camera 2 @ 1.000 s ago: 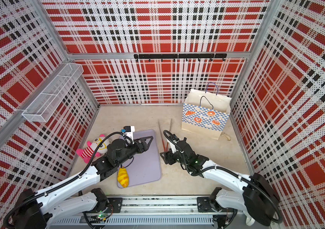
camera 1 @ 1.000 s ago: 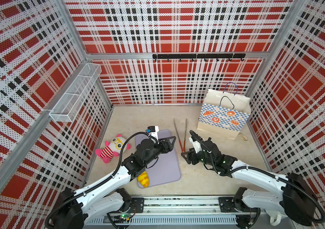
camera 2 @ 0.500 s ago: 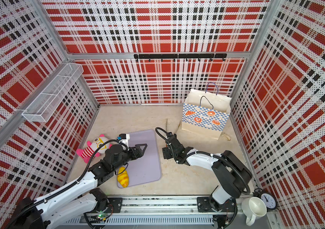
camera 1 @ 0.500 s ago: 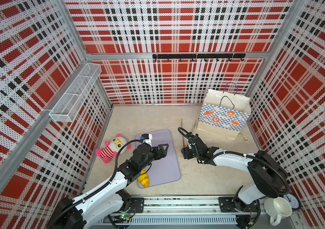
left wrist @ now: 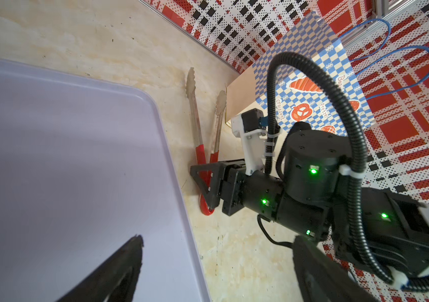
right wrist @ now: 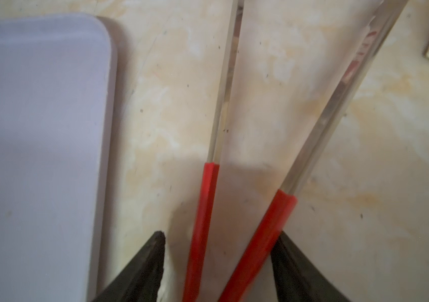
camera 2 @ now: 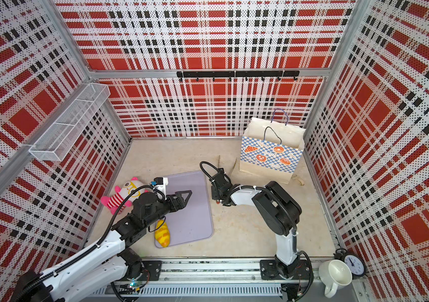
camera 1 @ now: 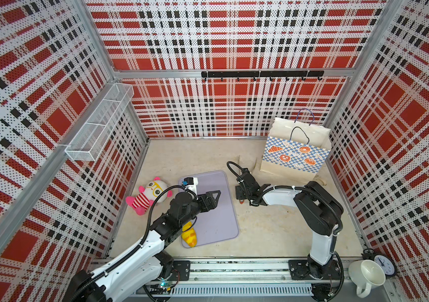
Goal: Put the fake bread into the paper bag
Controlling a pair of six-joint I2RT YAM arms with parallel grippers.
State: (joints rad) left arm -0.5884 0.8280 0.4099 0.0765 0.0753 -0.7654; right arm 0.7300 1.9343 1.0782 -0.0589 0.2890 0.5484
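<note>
My left gripper hangs over the purple tray, jaws spread wide, holding nothing. My right gripper, just right of the tray, straddles the red handles of the tongs, jaws apart and not clamped. One yellow bread lies at the tray's near left corner. The paper bag stands upright beyond the tray's far right corner.

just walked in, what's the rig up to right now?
The right gripper sits low with its jaws open astride the red handles of the tongs, one finger against a handle, not yet clamped. The left gripper hovers open and empty over the lavender tray, where one fake bread lies. The paper bag stands upright at the back.
</note>
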